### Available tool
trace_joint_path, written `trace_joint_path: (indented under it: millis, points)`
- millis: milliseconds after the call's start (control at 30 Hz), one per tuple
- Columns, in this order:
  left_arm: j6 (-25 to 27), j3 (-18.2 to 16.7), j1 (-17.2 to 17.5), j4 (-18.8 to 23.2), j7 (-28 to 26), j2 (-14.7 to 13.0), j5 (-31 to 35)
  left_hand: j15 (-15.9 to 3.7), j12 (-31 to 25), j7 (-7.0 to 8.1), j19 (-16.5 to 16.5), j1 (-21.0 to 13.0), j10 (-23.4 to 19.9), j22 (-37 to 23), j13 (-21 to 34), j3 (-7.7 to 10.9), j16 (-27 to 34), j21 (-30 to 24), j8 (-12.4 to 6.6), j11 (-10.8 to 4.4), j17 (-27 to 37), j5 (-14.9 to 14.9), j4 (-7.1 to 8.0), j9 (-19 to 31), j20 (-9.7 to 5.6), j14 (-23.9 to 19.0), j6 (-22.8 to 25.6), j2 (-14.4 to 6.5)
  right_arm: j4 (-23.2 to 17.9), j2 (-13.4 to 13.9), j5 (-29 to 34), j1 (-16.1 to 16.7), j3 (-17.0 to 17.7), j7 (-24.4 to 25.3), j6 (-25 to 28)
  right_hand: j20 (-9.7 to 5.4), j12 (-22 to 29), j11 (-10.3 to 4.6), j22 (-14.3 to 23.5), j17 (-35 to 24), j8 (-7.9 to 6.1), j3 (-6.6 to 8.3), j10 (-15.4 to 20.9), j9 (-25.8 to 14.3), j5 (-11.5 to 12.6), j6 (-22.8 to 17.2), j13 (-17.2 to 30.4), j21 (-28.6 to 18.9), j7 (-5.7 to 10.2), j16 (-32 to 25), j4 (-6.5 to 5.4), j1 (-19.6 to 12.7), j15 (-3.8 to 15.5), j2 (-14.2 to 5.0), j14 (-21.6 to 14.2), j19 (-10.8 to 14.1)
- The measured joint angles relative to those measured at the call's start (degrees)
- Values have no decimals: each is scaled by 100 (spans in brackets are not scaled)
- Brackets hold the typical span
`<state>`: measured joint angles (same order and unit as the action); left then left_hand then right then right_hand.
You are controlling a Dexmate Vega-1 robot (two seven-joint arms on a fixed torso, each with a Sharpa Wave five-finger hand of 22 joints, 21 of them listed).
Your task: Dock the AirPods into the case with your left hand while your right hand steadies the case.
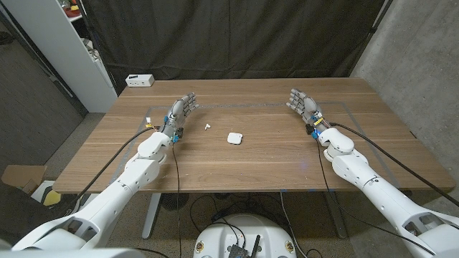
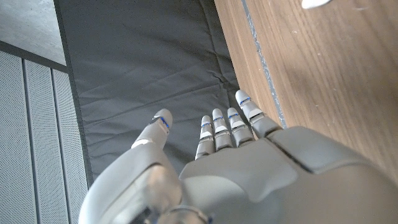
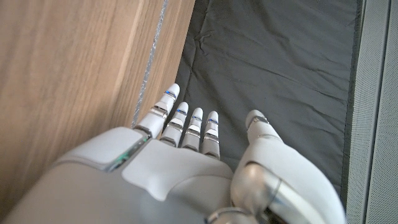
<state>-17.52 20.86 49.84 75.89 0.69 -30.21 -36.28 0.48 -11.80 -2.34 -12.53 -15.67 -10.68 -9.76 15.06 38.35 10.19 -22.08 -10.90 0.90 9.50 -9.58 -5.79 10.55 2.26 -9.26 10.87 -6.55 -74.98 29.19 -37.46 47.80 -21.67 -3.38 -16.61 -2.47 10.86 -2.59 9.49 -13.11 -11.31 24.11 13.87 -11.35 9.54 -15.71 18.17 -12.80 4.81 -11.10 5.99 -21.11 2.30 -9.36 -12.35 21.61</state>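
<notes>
A small white AirPods case [image 1: 234, 137] lies on the wooden table [image 1: 244, 165] near its middle. A single tiny white earbud [image 1: 207, 127] lies to the left of the case; a white object [image 2: 317, 4] at the edge of the left wrist view may be the same earbud. My left hand [image 1: 181, 111] stands on the table's left side with fingers apart, holding nothing, a short way left of the earbud. My right hand [image 1: 304, 106] stands on the right side, fingers spread and empty, well away from the case. Both hands show from behind in the wrist views [image 2: 249, 168] [image 3: 180, 162].
A white box [image 1: 140, 80] sits on the table at its far left corner. A dark curtain [image 1: 237, 36] hangs behind the table. A white shelf unit [image 1: 72, 43] stands at the far left. Faint tape lines [image 1: 237, 106] mark the table top.
</notes>
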Motion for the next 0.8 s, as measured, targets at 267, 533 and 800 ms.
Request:
trace_joint_path:
  millis: [267, 533, 800]
  points:
    - [322, -4, 195, 538, -361, -421, 461, 13, -34, 275, 246, -860, 72, 0, -16, -67, 4, 368, -107, -83, 26, -110, -460, 26, 8, 188, 276, 260, -102, 49, -23, -7, -31, -140, 0, 0, 0, 60, 0, 51, 0, 0, 61, 0, 0, 0, -50, 0, 0, 0, 0, 0, 9, 0, -24, 0]
    - [1250, -13, 370, 1519, -827, -1200, 1233, 87, -34, 433, 539, -1597, 328, 0, -16, -219, -10, 707, -269, -109, 26, -188, -464, 72, 61, 602, 743, 512, -279, 168, -77, 80, -32, -252, 67, 0, 2, 86, 0, 89, 0, -10, 134, 1, 0, -29, -98, 38, 30, 0, -10, 0, -5, 0, -98, 0]
    - [2708, 83, 352, 2838, -1018, -2234, 2228, 26, -72, 657, 617, -2077, 486, 1, -16, -413, -10, 900, -418, -150, 26, -210, -431, 106, 40, 824, 1292, 689, -403, 268, -150, 144, -30, -362, 177, 0, 41, 112, -1, 139, 0, -25, 174, 1, 0, -29, -142, 88, 29, 0, -25, 0, -14, 0, -107, -1]
